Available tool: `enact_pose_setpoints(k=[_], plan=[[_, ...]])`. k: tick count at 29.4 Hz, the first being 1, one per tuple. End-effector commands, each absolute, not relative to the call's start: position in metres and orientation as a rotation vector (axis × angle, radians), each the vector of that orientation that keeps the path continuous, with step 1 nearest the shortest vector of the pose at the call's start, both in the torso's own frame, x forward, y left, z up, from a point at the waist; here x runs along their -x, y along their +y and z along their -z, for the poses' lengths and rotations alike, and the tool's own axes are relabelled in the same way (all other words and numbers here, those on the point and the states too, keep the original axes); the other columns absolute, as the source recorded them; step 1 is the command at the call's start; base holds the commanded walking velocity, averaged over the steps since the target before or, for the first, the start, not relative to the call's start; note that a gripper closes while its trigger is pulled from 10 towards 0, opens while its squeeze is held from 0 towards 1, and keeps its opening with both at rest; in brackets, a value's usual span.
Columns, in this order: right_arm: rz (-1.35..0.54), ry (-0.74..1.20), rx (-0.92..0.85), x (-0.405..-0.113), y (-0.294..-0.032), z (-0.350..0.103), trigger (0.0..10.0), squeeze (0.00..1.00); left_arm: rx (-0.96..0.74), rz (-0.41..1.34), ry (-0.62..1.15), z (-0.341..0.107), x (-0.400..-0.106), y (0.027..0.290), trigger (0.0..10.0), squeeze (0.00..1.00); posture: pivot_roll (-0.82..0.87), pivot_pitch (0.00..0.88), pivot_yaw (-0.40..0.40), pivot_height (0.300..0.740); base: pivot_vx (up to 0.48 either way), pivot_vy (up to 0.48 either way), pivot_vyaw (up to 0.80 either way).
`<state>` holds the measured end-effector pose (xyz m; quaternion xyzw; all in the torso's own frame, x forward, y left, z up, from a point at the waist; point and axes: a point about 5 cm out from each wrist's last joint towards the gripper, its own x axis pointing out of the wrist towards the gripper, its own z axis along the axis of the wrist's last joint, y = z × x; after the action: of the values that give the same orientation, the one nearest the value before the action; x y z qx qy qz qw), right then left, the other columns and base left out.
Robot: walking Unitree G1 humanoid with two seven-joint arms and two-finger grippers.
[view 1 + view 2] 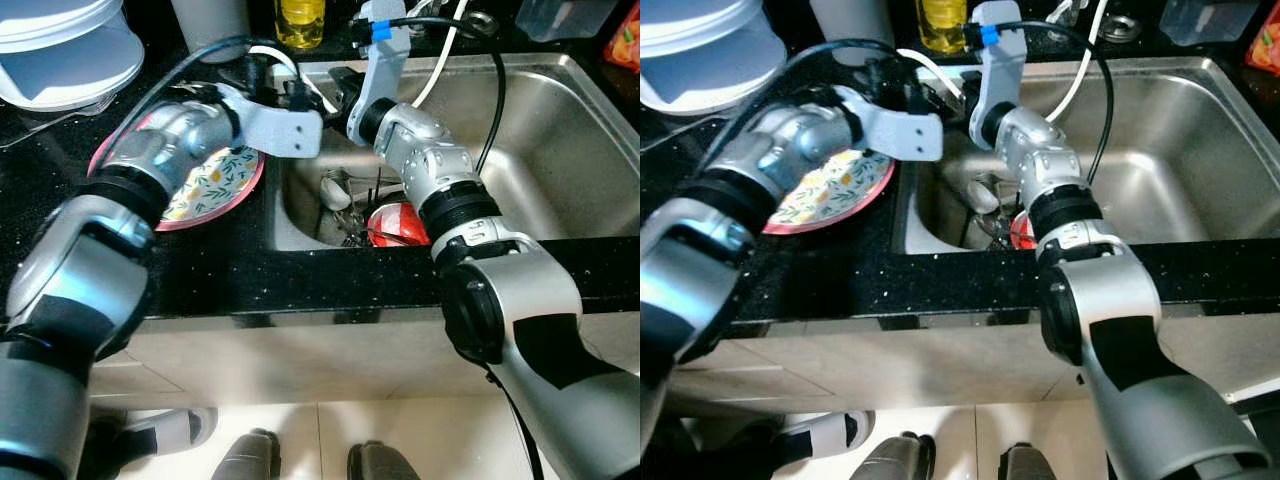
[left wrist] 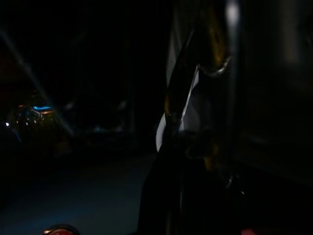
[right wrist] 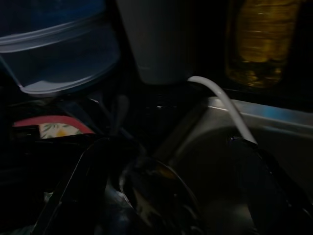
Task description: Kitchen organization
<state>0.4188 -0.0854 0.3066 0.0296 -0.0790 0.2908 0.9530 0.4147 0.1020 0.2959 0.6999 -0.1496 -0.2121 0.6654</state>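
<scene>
From my remote station, far left: stacked pale plastic containers (image 1: 60, 45) sit at the back of the black countertop (image 1: 210, 275), well outside my left arm. A floral plate with a red rim (image 1: 215, 182) lies flat on the counter just left of the sink's edge, under my left forearm, with part of it hidden. My left gripper (image 1: 285, 95) reaches over the sink's back left corner; I cannot tell whether its fingers are spread or pressed together, as its wrist view is almost black. A white cup (image 3: 159, 41) and a bottle of yellow liquid (image 1: 300, 20) stand on the back ledge just beyond both grippers. My right gripper (image 3: 166, 191) sits close beside the left, near the same corner; its two black fingers (image 3: 73, 186) stand apart, with a shiny rounded metal item between them, contact unclear. Below the grippers, the stainless sink (image 1: 560, 170) holds a white spoon-like piece (image 1: 335, 190) and a red object (image 1: 400, 225). To their right, the basin floor lies open up to the right wall.
</scene>
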Motion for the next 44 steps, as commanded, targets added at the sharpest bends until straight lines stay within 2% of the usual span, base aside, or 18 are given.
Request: enact_pose_setpoints(k=[1, 5, 9, 12, 19, 20, 22, 24, 27, 31, 34, 35, 36, 44], plan=[[-0.537, -0.182, -0.064, -0.421, -0.097, -0.314, 10.0, 0.0, -1.621, 0.501, -0.393, -0.3, -0.413, 0.083, 10.0, 0.0, 0.15, 0.152, 0.079, 0.74, 0.0, 0.0, 0.0], [-0.461, -0.199, -0.054, -0.423, -0.117, -0.318, 10.0, 0.0, -1.611, 0.509, -0.427, -0.305, -0.413, 0.067, 10.0, 0.0, 0.14, 0.159, 0.093, 0.74, 0.0, 0.0, 0.0], [-0.386, -0.217, -0.038, -0.424, -0.141, -0.323, 10.0, 0.0, -1.496, 0.48, -0.483, -0.328, -0.41, 0.05, 10.0, 0.0, 0.12, 0.168, 0.12, 0.74, 0.0, 0.0, 0.0], [-0.373, -0.219, -0.036, -0.424, -0.146, -0.324, 10.0, 0.0, -1.474, 0.476, -0.493, -0.333, -0.409, 0.047, 10.0, 0.0, 0.12, 0.168, 0.12, 0.74, 0.0, 0.0, 0.0], [-0.271, -0.249, -0.046, -0.422, -0.177, -0.331, 10.0, 0.0, -1.368, 0.445, -0.537, -0.357, -0.406, 0.036, 10.0, 0.0, 0.1, 0.168, 0.141, 0.74, 0.0, 0.0, 0.0], [-0.247, -0.254, -0.035, -0.421, -0.183, -0.331, 10.0, 0.0, -1.32, 0.453, -0.532, -0.358, -0.405, 0.033, 10.0, 0.0, 0.1, 0.168, 0.141, 0.74, 0.0, 0.0, 0.0], [-0.189, -0.266, 0.038, -0.42, -0.192, -0.332, 10.0, 0.0, -1.118, 0.498, -0.485, -0.351, -0.405, 0.023, 10.0, 0.0, 0.08, 0.171, 0.147, 0.74, 0.0, 0.0, 0.0], [-0.176, -0.269, 0.073, -0.42, -0.194, -0.332, 10.0, 0.0, -1.055, 0.529, -0.464, -0.347, -0.404, 0.02, 10.0, 0.0, 0.08, 0.171, 0.147, 0.74, 0.0, 0.0, 0.0], [-0.133, -0.295, 0.203, -0.418, -0.194, -0.334, 10.0, 0.0, -0.756, 0.663, -0.371, -0.338, -0.403, 0.014, 10.0, 0.0, 0.07, 0.176, 0.154, 0.74, 0.0, 0.0, 0.0], [-0.123, -0.324, 0.288, -0.418, -0.189, -0.334, 10.0, 0.0, -0.415, 0.676, -0.2, -0.329, -0.41, 0.024, 10.0, 0.0, 0.06, 0.177, 0.149, 0.74, 0.0, 0.0, 0.0], [-0.161, -0.317, 0.325, -0.418, -0.181, -0.328, 10.0, 0.0, -0.268, 0.693, -0.076, -0.315, -0.413, 0.03, 10.0, 0.0, 0.06, 0.175, 0.145, 0.74, 0.0, 0.0, 0.0], [-0.174, -0.305, 0.331, -0.418, -0.177, -0.325, 10.0, 0.0, -0.24, 0.706, -0.029, -0.308, -0.413, 0.032, 10.0, 0.56, 0.06, 0.175, 0.145, 0.74, 0.0, 0.0, 0.0], [-0.182, -0.298, 0.334, -0.419, -0.175, -0.322, 10.0, 0.0, -0.222, 0.716, 0.001, -0.304, -0.413, 0.034, 10.0, 1.0, 0.06, 0.175, 0.145, 0.74, 0.0, 0.0, 0.0], [-0.2, -0.283, 0.327, -0.42, -0.169, -0.316, 10.0, 0.0, -0.171, 0.784, 0.116, -0.284, -0.412, 0.04, 10.0, 1.0, 0.07, 0.183, 0.137, 0.74, 0.0, 0.0, 0.0]])
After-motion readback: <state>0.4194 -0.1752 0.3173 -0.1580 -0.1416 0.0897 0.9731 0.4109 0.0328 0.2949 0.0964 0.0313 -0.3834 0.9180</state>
